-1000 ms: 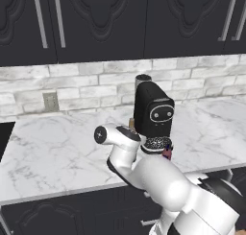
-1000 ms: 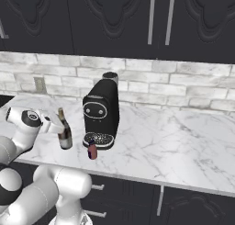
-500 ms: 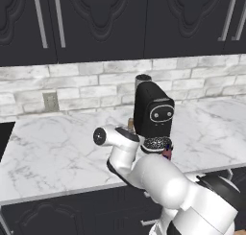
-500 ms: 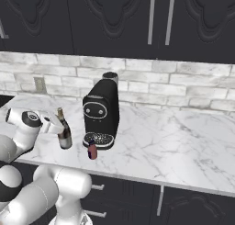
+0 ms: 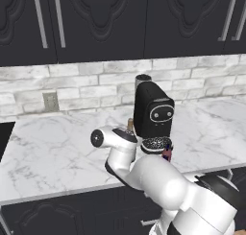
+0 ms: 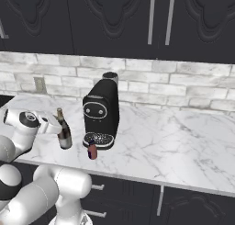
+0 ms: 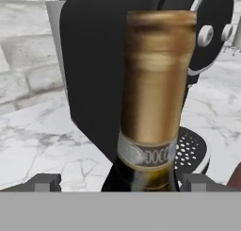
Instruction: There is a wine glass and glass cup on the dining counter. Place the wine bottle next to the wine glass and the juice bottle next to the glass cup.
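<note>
- Dark green-black glass forms the tall wine bottle [image 6: 64, 136], which has a slim gold-foiled neck and is seen standing upright on a white, grey-veined marble wall counter [image 6: 174, 146] below a pale brick backsplash [image 6: 193, 88].
- Just beside the bottle, a glossy black coffee machine [image 6: 100, 114] with a round perforated drip tray is seen; a small stubby juice bottle of purple-red liquid [image 6: 92, 150] stands in front of that tray, near the counter's front edge.
- In the hand view, the gold neck [image 7: 157, 88] is shown very close and centred, with the two dark fingertips of the gripper [image 7: 120, 182] set wide apart on either side of it; nothing is gripped yet.
- In the right base view, the white arm's hand is seen level with the neck, just left of the bottle.
- The bottle is judged heavy, rigid, smooth and breakable, and top-heavy if tilted.
- A hold on the neck below the foil collar, or lower near the shoulder, is judged safest; a firm, level squeeze would be needed to prevent slipping.
- A knock against the coffee machine is a risk when lifting.
</note>
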